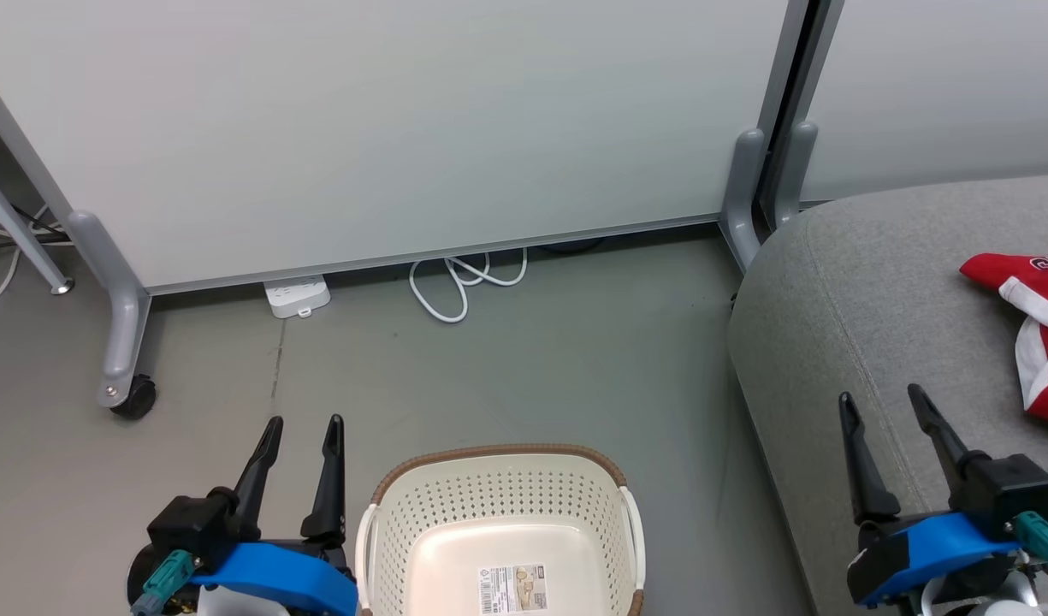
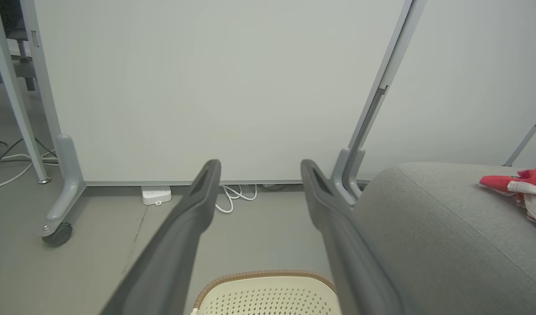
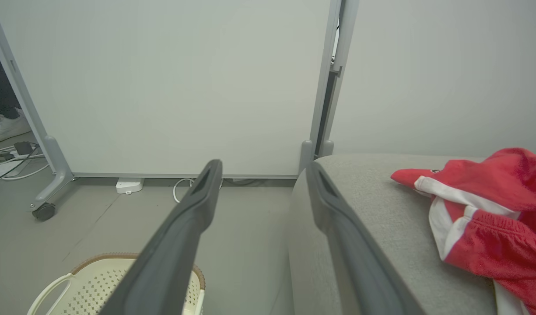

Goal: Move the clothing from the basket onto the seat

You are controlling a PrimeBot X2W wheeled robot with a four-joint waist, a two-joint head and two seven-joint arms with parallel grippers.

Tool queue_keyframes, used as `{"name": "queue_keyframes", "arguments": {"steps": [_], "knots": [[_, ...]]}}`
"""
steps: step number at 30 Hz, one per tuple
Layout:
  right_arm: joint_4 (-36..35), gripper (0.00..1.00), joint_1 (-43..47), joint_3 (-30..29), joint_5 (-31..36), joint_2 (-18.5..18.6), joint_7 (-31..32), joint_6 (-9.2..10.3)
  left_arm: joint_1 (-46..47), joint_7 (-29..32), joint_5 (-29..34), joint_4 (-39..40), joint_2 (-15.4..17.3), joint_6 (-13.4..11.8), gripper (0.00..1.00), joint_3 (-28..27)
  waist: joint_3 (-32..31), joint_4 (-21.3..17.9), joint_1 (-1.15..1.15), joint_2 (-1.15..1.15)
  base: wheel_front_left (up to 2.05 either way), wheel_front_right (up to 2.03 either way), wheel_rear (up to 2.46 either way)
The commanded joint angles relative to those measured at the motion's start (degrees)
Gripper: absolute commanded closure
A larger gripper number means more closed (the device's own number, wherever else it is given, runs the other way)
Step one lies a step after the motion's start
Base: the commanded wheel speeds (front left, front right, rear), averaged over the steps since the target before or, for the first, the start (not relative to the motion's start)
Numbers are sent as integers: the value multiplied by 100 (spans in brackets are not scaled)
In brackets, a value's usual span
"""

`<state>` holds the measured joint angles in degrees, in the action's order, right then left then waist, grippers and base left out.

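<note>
clothing (image 1: pixel 1041 329) lies on the seat (image 1: pixel 831 325), a rumpled red heap with white trim and panels. it rests on the grey top toward the right side of the head view and runs off that view's right edge, so how many pieces are in it cannot be told. the basket (image 1: pixel 498 500) stands on the floor (image 1: pixel 575 342) just beside the seat's rounded end, between the two grippers. the part of its bottom that shows is bare cream plastic with a label (image 1: pixel 511 589) stuck to it, and no red fabric shows against its perforated walls. its near end is cut off by the lower edge of the head view, so that part cannot be checked. the left gripper (image 1: pixel 305 423) hangs over the floor just left of the basket, jaws spread wide with nothing between them. the right gripper (image 1: pixel 881 395) hangs over the seat's front part, near the clothing but apart from it, jaws likewise spread and holding nothing. both wrist views agree: bare fingers with a clear gap, and the clothing beyond them on the seat. judged from this, the moving looks done or all but done: fabric is on the seat, none is seen in the basket, and neither gripper carries anything. what is left, if anything, is a look into the basket's hidden near end.
</note>
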<state>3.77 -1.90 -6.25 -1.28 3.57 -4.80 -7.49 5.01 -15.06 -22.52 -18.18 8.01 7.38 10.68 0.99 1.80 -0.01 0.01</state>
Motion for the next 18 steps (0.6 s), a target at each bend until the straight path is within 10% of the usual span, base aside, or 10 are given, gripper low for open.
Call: {"name": "queue_keyframes", "arguments": {"steps": [1, 18], "knots": [[37, 0, 107, 49, 61, -40, -70, -1, -74, -16, 49, -17, 24, 16, 0, -65, -30, 25, 1, -1, 0, 0, 0], [334, 0, 66, 260, -27, -72, -188, -1, -187, -17, 71, -122, -17, 16, 0, -211, -91, 21, 1, -1, 0, 0, 0]]}}
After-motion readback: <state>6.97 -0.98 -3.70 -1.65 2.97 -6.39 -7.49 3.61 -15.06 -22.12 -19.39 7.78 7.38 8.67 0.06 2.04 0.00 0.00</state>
